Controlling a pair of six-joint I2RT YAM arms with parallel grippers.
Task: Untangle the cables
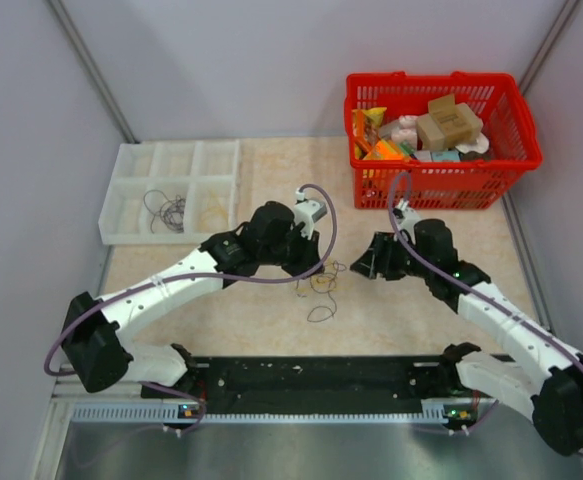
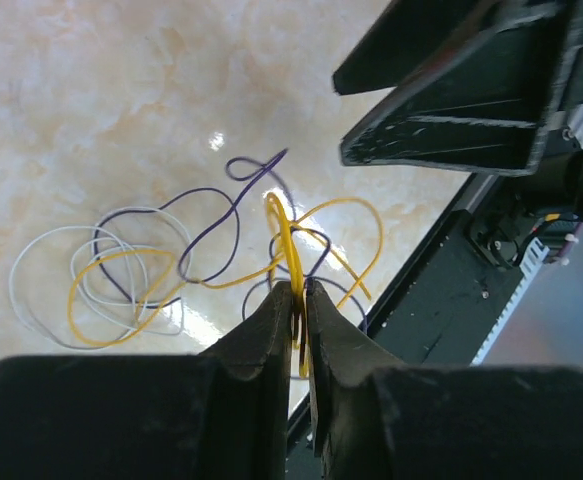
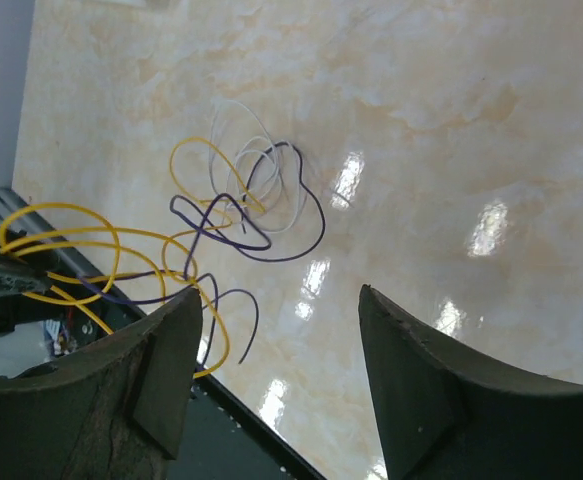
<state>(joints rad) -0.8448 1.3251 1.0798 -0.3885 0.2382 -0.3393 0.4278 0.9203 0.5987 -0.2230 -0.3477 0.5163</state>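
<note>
Left gripper (image 2: 299, 293): jaws pressed almost together, pinching a yellow cable (image 2: 283, 222) at the crown of its loop, over the bench (image 2: 91, 100); right gripper (image 3: 279, 296): jaws spread wide, holding nothing, beside the tangle (image 1: 318, 283), which lies between the two arms near the bench's front edge. Judgement: the yellow loop threads through purple strands (image 2: 209, 235) and white strands (image 2: 31, 262), so lift slowly while the right jaws are open in the air. Farther back, a white compartment tray (image 1: 113, 215) holds loose wires (image 1: 166, 210).
</note>
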